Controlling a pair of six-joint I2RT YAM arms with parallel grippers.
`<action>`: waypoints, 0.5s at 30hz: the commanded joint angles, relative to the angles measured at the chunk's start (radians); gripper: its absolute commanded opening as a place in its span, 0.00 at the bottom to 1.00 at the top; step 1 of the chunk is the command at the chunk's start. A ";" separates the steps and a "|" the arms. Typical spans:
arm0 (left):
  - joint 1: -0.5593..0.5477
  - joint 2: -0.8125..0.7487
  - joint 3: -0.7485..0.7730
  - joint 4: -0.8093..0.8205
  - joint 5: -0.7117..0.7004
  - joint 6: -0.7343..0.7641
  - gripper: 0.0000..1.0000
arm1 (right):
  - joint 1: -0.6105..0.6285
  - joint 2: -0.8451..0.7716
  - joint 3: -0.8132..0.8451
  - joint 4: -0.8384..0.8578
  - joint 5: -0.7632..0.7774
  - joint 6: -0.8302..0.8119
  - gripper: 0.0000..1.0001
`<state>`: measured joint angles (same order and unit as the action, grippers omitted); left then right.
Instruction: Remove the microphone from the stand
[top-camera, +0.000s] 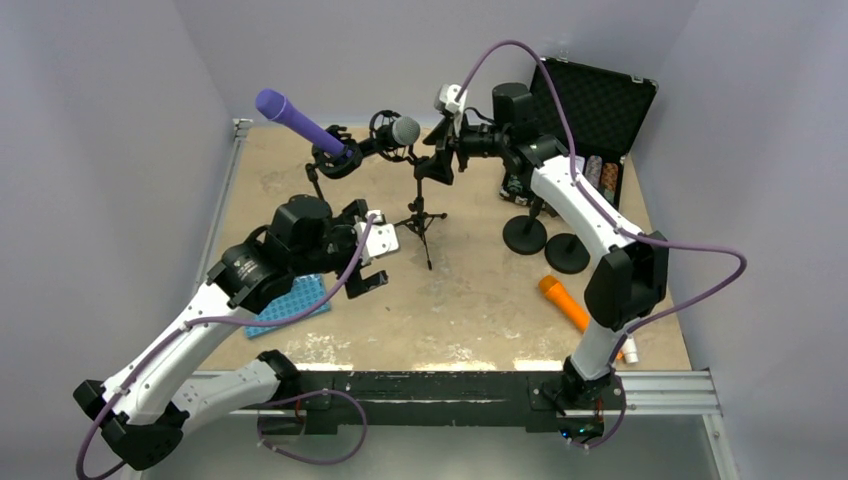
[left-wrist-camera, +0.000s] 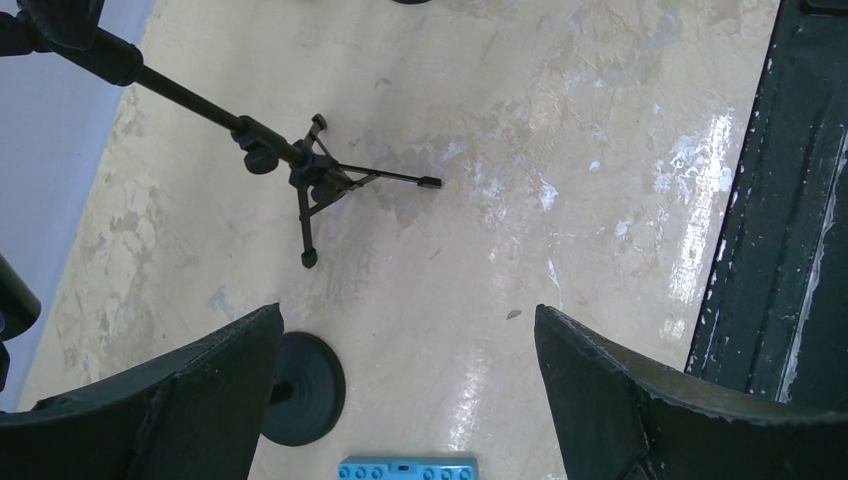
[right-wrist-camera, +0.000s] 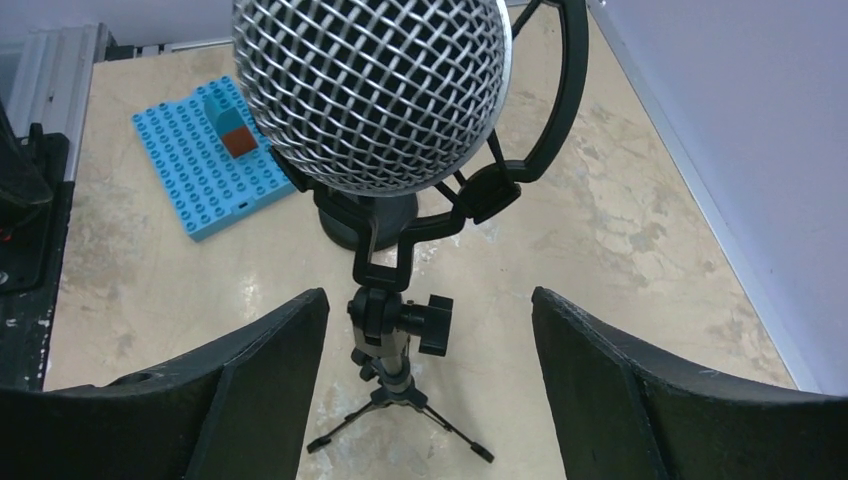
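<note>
While my right arm (top-camera: 575, 195) is stretched far out over the table (left-wrist-camera: 560, 150), elbow raised and forearm running long toward the back, its wrist is turned so the right claw (top-camera: 434, 160) faces sideways at the microphone (right-wrist-camera: 370, 90). Through that wrist's camera the fingers (right-wrist-camera: 250, 390) stand wide apart with nothing between them, so the claw has hold of nothing.

The microphone sits just ahead of the fingertips and above their line, a touch toward the left finger, clear of both. Its silver mesh head points straight back at the claw. Its long axis runs away from the claw, roughly level, so the body is mostly hidden behind the head. It is seated in a black shock mount (right-wrist-camera: 560, 110), whose ring curves round on the right finger's side. The mount tops the stand (right-wrist-camera: 385, 345), a small tripod whose pole drops between the fingers. Beyond the left finger lies a blue brick plate (right-wrist-camera: 200, 165).

My left arm (top-camera: 200, 320) is folded, forearm lifted, with the left claw (left-wrist-camera: 408, 315) pointed down at the table. Its jaws are spread fully and empty. Ahead of it, toward its left finger, I see the tripod's feet. A round base (left-wrist-camera: 305, 390) lies just inside that finger.
</note>
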<state>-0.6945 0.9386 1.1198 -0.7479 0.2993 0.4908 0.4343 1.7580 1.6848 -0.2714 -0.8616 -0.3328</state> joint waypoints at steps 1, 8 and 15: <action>0.007 0.010 0.052 0.013 0.006 0.004 1.00 | 0.011 0.011 0.007 0.063 0.006 0.022 0.77; 0.010 0.011 0.061 -0.004 0.008 -0.004 1.00 | 0.028 0.015 -0.007 0.097 -0.006 0.059 0.75; 0.011 0.013 0.058 -0.005 -0.002 0.007 1.00 | 0.040 0.027 -0.036 0.135 0.038 0.115 0.74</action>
<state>-0.6910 0.9558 1.1473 -0.7589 0.2989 0.4915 0.4667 1.7828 1.6642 -0.1970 -0.8524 -0.2661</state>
